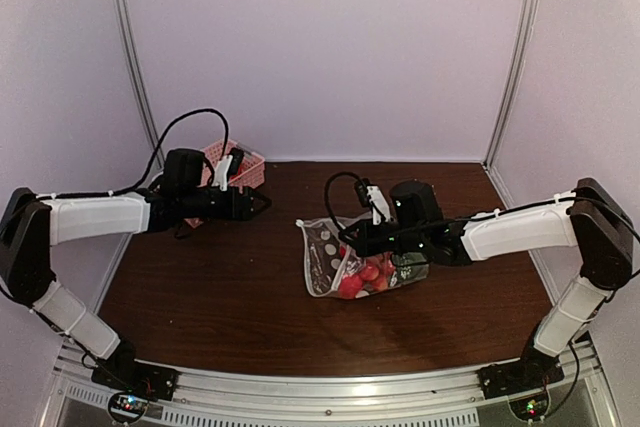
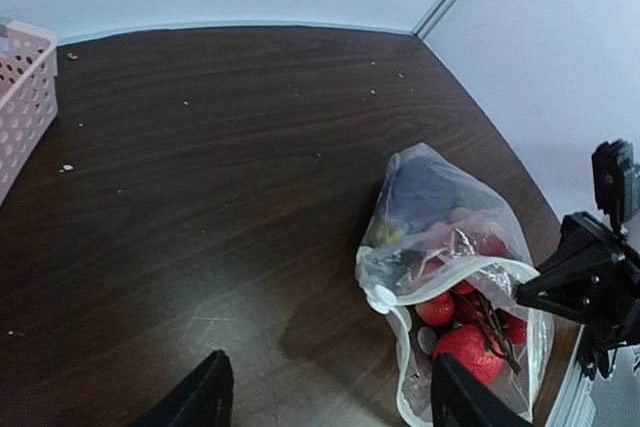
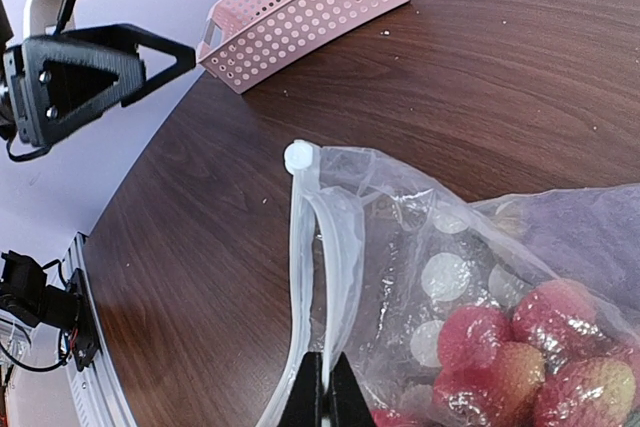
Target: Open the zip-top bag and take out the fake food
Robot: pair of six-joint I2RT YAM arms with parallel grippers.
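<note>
Right wrist view: right hand (image 3: 322,399) pinches the white zip edge (image 3: 297,247) of the clear polka-dot plastic bag (image 3: 440,247), lying on the tabletop (image 1: 220,287) with red toy fruit (image 3: 520,347) inside; left hand (image 2: 332,399) spread wide.

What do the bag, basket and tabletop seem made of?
The zip-top bag: thin clear plastic film, glossy; it crinkles and the fake food shows through. The basket: rigid pink plastic, apparently moulded, with regular holes. The table: dark wood-grain, possibly laminate.
</note>
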